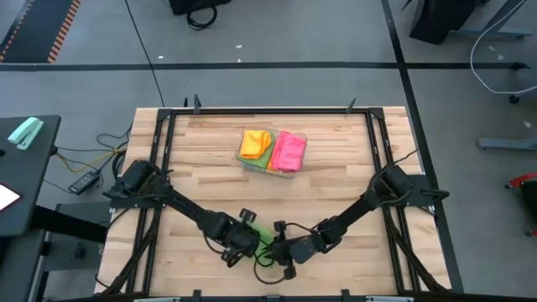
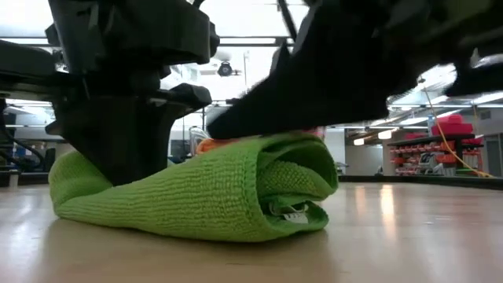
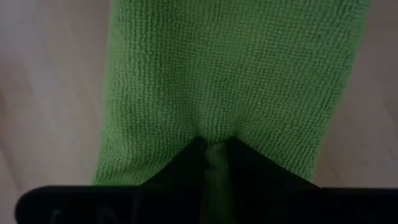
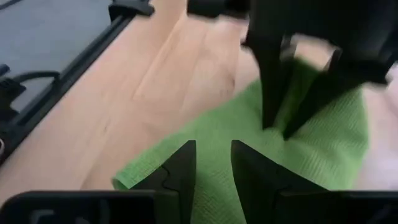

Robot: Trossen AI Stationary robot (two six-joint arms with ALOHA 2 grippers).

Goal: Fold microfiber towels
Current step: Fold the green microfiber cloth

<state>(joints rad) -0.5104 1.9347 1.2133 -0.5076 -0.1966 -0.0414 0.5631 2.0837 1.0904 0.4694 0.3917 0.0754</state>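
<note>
step: mid-fold on green towel (image 2: 196, 196) | left gripper (image 3: 214, 155) pinched its edge (right gripper (image 4: 211, 165) hovered, jaws parted) | next: likely carry edge across

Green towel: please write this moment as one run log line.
green towel: folded, near table edge | left tool: pinching it | right tool: over it | tray: holds towels
</note>
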